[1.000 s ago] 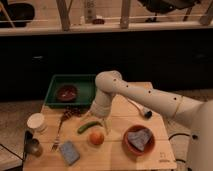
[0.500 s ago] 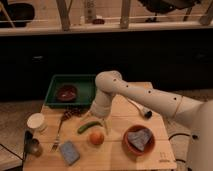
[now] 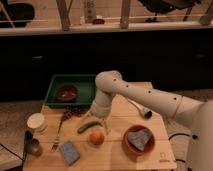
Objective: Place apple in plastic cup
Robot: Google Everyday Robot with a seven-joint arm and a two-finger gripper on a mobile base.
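Note:
The apple [image 3: 96, 137], small and orange-red, lies on the wooden table [image 3: 117, 155] near its front middle. My gripper [image 3: 102, 123] hangs at the end of the white arm just above and behind the apple, fingers pointing down and open, holding nothing. The plastic cup [image 3: 32, 146], a small pale translucent cup, stands at the table's front left corner, well left of the gripper.
A long green vegetable [image 3: 88, 126] lies beside the apple under the gripper. A white tub [image 3: 36, 121], fork [image 3: 57, 137] and blue sponge [image 3: 70, 151] are on the left. A green tray [image 3: 85, 82] holds a brown bowl [image 3: 66, 92]. A terracotta bowl with grey cloth [image 3: 139, 139] sits right.

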